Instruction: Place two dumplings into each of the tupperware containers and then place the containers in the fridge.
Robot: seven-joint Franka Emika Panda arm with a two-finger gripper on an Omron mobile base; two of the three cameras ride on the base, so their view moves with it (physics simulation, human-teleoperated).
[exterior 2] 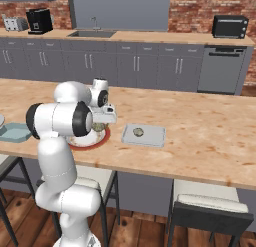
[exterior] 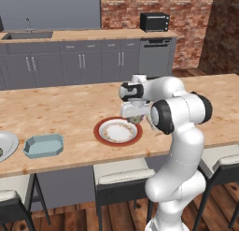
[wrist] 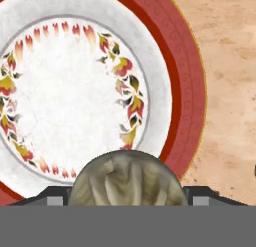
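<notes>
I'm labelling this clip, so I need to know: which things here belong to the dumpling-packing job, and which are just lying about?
Job:
- held dumpling, between the jaws
- second dumpling, in the grey-white tub
- light blue tub

Lying about:
- red-rimmed plate
- grey plate
- toaster oven
- coffee machine

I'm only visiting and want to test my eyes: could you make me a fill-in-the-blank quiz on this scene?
1. The hand grips a ___ above the red-rimmed plate.
2. The pale container holds ___ dumpling.
3. The light blue container is ___.
Missing words: dumpling; one; empty.
</notes>
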